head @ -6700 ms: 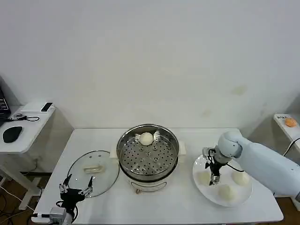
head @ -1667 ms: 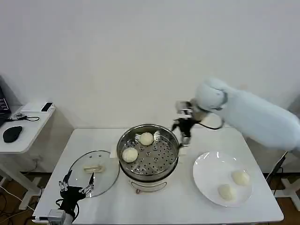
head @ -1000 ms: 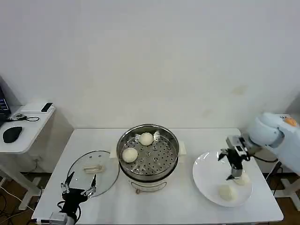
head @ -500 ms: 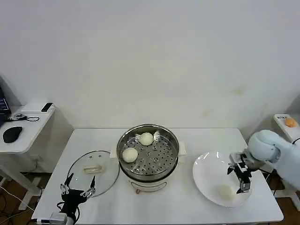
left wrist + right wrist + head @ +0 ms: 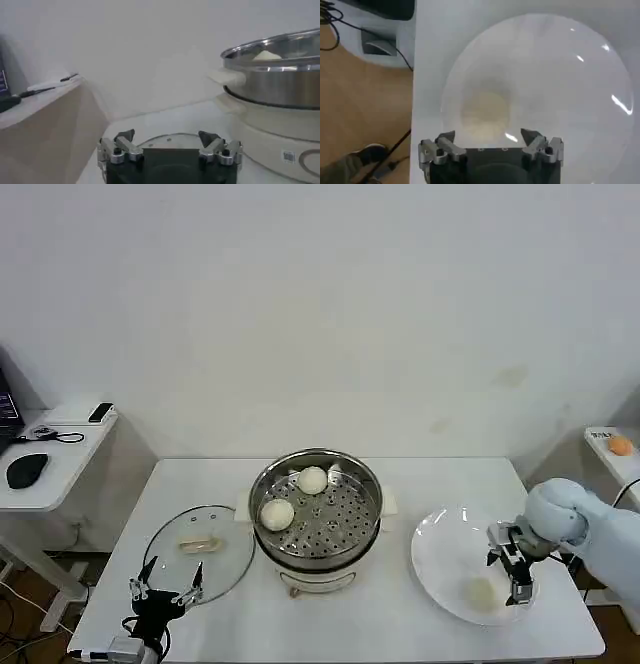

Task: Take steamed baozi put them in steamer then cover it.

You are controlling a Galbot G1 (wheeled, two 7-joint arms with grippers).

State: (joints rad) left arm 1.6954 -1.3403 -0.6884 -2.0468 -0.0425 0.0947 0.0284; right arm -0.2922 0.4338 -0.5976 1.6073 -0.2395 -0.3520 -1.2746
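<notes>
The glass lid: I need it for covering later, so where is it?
In the head view the glass lid lies flat on the table's left side, beside the steamer, just beyond the left pincer.

Steamer (image 5: 316, 519) is wide open on top with two baozi (image 5: 277, 514) at the back-left, rest of tray free.

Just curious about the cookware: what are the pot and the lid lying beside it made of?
The steamer looks like polished stainless steel: mirror-bright wall, perforated tray. The cover seems to be clear glass with a metal rim, since the table shows through it; its cream handle is probably plastic.
</notes>
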